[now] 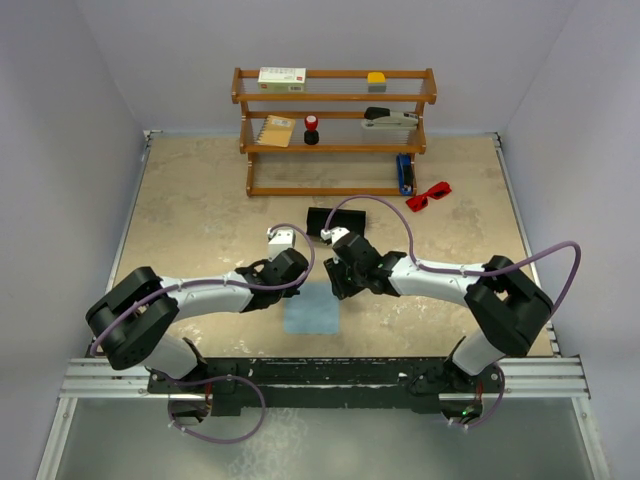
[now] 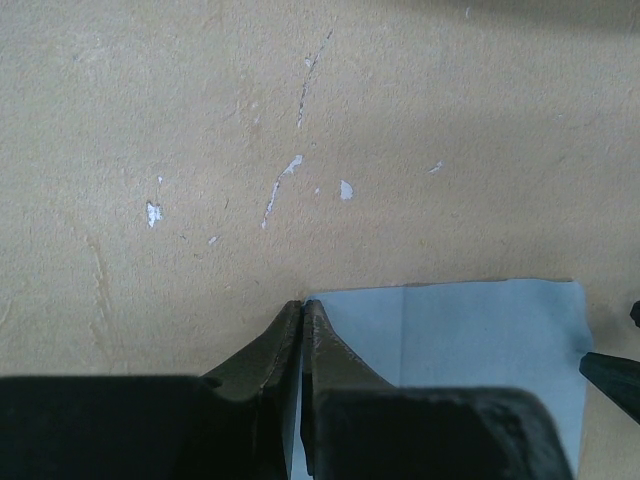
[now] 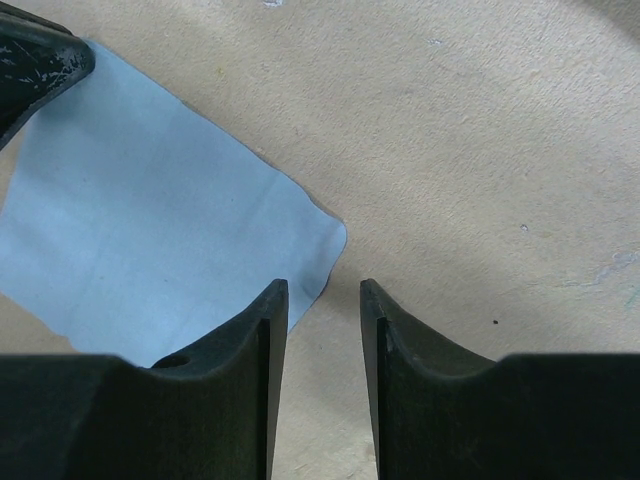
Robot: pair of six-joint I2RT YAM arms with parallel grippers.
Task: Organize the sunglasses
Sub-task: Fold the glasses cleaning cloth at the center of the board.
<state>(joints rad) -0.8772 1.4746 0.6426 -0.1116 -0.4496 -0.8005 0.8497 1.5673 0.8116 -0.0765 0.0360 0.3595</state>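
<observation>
**A:** Left gripper (image 2: 303, 304) is down with its jaws pressed shut, tips right at a corner of the blue cloth (image 2: 470, 340).

**B:** Pinching it?

**A:** Can't tell from here.

**B:** Right gripper (image 3: 323, 292) has its jaws parted with nothing between them, and another cloth corner lies just beside one finger.

**A:** And the sunglasses (image 1: 429, 194)?

**B:** Well apart from both sets of jaws, far out beyond the right ones. They're lying on the table (image 1: 200, 210) just beside the wooden shelf (image 1: 335, 98).

A robotics lab test cell is indicated: a worn beige bench (image 1: 200, 200) is enclosed by plain white panels (image 1: 80, 120), the left arm (image 1: 205, 292) and right arm (image 1: 445, 272) are bolted to an aluminium rail (image 1: 320, 378), and a small wooden shelf (image 1: 335, 130) is stocked with assorted props.
</observation>
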